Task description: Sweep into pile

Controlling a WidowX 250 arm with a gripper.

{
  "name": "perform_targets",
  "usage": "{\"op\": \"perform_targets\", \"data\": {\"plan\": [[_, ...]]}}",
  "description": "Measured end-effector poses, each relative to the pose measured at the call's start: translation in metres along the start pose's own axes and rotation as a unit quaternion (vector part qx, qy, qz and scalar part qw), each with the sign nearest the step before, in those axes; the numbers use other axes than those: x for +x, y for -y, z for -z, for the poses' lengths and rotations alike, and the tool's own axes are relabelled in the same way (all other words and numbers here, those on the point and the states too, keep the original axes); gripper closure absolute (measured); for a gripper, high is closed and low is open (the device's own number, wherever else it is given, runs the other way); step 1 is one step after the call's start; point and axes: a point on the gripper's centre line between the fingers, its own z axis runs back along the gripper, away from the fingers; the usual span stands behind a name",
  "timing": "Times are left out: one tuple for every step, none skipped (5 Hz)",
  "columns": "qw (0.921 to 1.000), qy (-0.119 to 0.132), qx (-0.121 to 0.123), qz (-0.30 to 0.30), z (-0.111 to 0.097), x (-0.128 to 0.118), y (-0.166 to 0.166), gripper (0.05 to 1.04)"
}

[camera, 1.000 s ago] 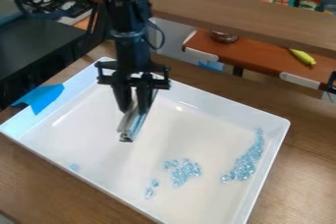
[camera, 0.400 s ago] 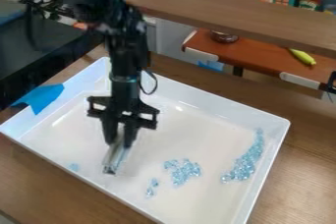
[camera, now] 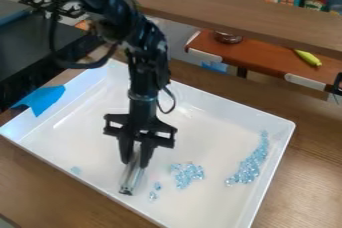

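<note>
The black gripper (camera: pixel 135 161) hangs over the lower middle of the white tray (camera: pixel 281 144), shut on a slim silvery sweeping tool (camera: pixel 131 178) that slants down toward the tray's front wall. Just right of the tool's lower end lie a few small blue pieces (camera: pixel 153 195). A blue cluster (camera: pixel 188 174) is farther right, near the middle. A longer curved band of blue pieces (camera: pixel 248 166) runs along the right wall. One small blue patch (camera: pixel 76 170) is at the left front.
Blue tape (camera: pixel 44 100) covers part of the tray's left rim. The tray stands on a wooden table (camera: pixel 300 192). Behind it runs a raised wooden beam (camera: pixel 240 12), with a brown shelf (camera: pixel 267 61) holding a yellow-green object (camera: pixel 308 57). A dark stove surface (camera: pixel 33 42) is at the left.
The gripper has come toward the front of the tray with the tool, then shifted somewhat right. The blue pieces look much as they did.
</note>
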Motion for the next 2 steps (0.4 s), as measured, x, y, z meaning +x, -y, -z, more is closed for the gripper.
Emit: {"op": "perform_targets", "data": {"plan": [[0.9999,-0.009,-0.01,0.01,0.001,-0.011,0.023,0.742],[0.9993,-0.022,-0.027,0.01,-0.005,-0.017,0.045,0.742]]}}
